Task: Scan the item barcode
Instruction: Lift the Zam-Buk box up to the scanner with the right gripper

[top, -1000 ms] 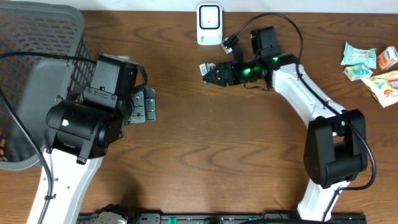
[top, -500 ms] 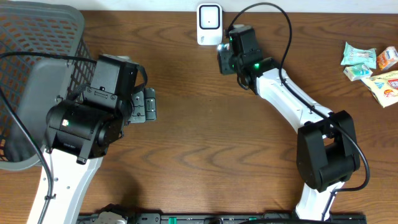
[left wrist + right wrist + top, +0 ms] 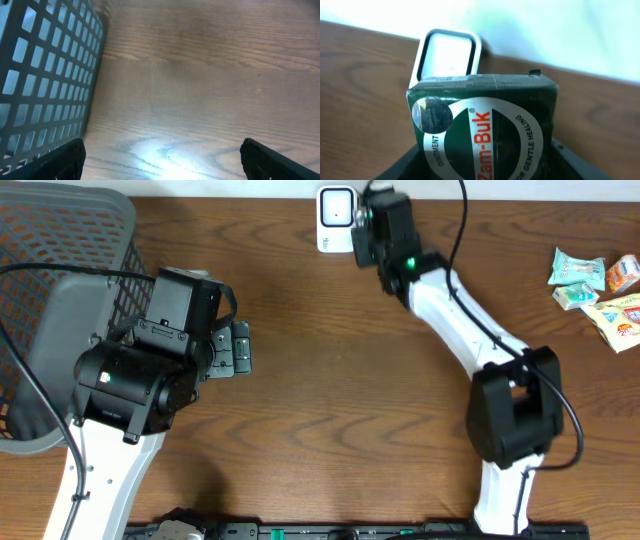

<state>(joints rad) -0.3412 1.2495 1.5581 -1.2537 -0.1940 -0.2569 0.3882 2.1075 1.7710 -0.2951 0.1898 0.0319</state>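
Found right gripper (image 3: 366, 232) clamped on a small rectangular box (image 3: 482, 125), held at the table's far edge, just right of the scanner (image 3: 337, 218). Noted glossy dark-green wrap on box, white oval label, orange "Zam-Buk" lettering, shiny round sticker at one corner. Recorded scanner as white plastic, rounded-rectangle shape, pale glassy window facing box. Saw left gripper (image 3: 167, 162) spread wide, holding nothing, hovering over brown wood-grain table (image 3: 330, 400) beside grey plastic basket (image 3: 45, 85) with square-hole lattice wall. Spotted crinkled snack packets (image 3: 595, 285) far right.
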